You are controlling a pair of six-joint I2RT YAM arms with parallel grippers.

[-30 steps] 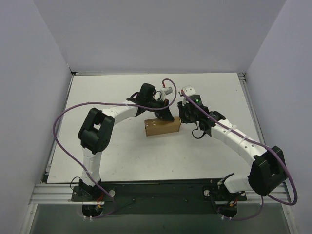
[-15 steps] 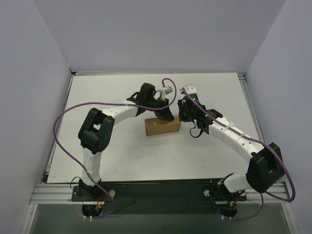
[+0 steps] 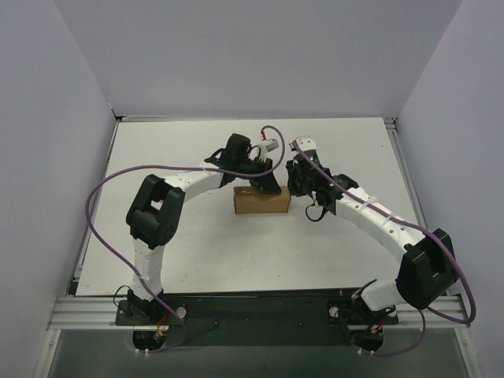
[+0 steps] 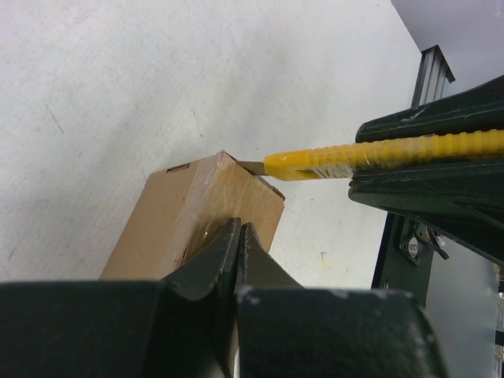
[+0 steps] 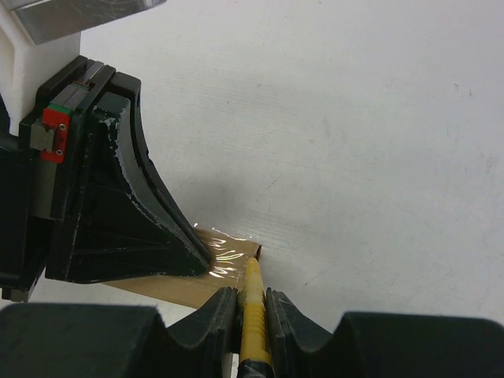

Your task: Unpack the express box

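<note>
the express box (image 3: 262,203) lies flat on the white table (image 3: 197,252), a little beyond its middle, its long side running left to right between the two arms that curve in from the near edge. the left gripper (image 3: 268,187) is down on the box's far edge towards its right end, and the right gripper (image 3: 294,186) sits just beside the box's right end; whether either pair of jaws is parted cannot be told from up here. a purple cable (image 3: 142,166) loops along each arm, and plain grey walls (image 3: 260,55) close in the table on three sides.
</note>
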